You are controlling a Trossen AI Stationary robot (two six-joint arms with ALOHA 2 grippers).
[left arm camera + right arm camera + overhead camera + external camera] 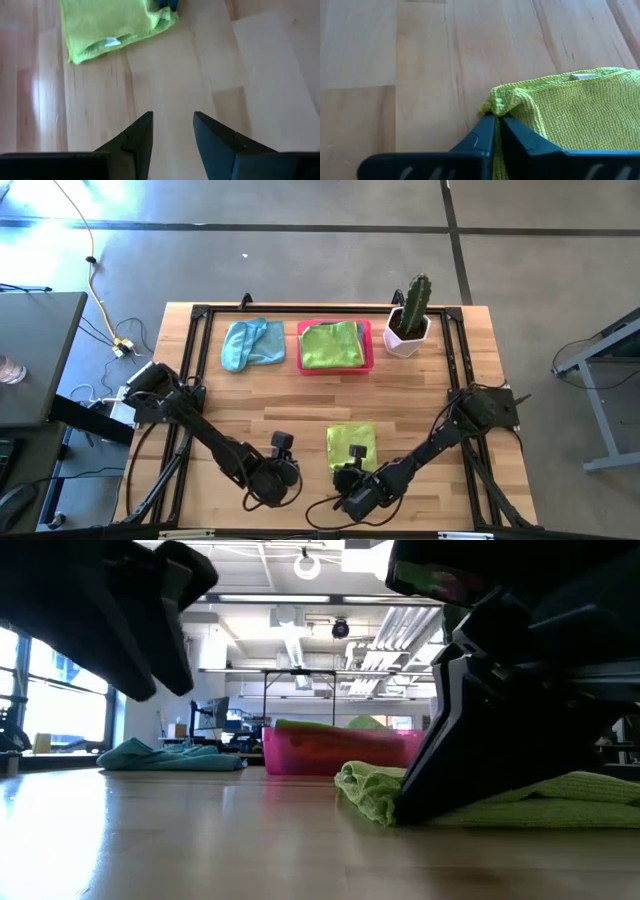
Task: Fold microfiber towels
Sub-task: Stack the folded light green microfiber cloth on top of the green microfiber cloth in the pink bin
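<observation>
A lime green towel (351, 445) lies folded on the wooden table near its front centre; it also shows in the low view (365, 790). My right gripper (498, 117) is at the towel's near side and is shut on it. My left gripper (172, 117) is open and empty over bare wood to the left of this towel (115, 25), and shows in the high view (283, 458). A second lime green towel (333, 345) lies in the pink tray (366, 330) at the back. A light blue towel (250, 343) lies crumpled left of the tray. My right gripper pinches a bunched-up bit of the lime green towel's edge (496, 106) between its two fingertips. The fingers (430, 780) slant down from the table's near side, their tips at the table top. The rest of the towel (580, 110) lies slack on the table.
A cactus in a white pot (408, 320) stands at the back right, beside the tray. Bare wood lies between the front towel and the tray. A black frame (195, 380) runs along the table's sides.
</observation>
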